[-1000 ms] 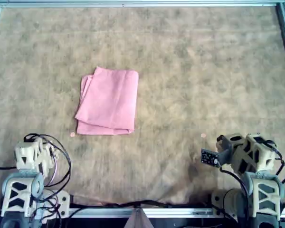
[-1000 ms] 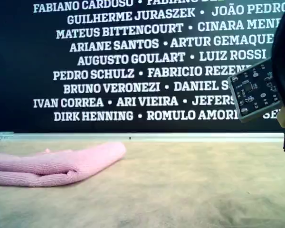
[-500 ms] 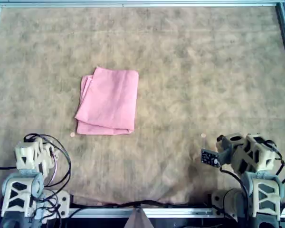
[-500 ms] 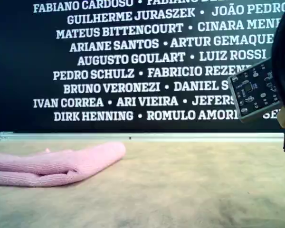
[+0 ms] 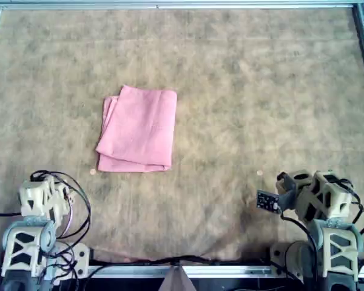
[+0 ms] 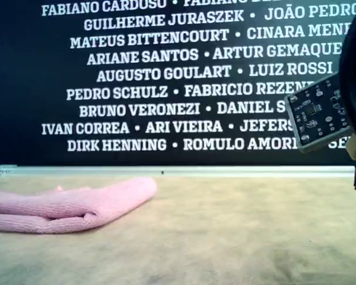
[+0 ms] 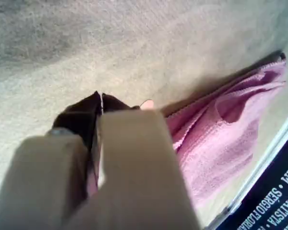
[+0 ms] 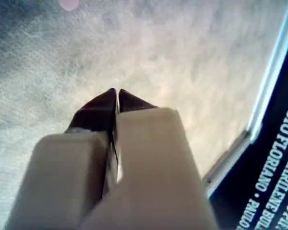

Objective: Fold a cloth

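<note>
The pink cloth (image 5: 139,128) lies folded into a rough rectangle on the brownish table covering (image 5: 261,91), left of centre in the overhead view. It also shows as a low layered bundle in the exterior view (image 6: 71,205) and in the first wrist view (image 7: 221,139). My first gripper (image 7: 102,98) is shut and empty, above the covering a short way from the cloth's edge. Its arm (image 5: 42,197) sits at the overhead view's lower left. My second gripper (image 8: 116,93) is shut and empty over bare covering. Its arm (image 5: 315,197) sits at the lower right.
A metal frame (image 5: 182,5) borders the table. A black wall with white names (image 6: 166,71) stands behind the far edge. Small pink dots (image 5: 92,172) (image 5: 259,173) mark the covering in front of each arm. A circuit board (image 6: 317,113) on an arm shows at the exterior view's right.
</note>
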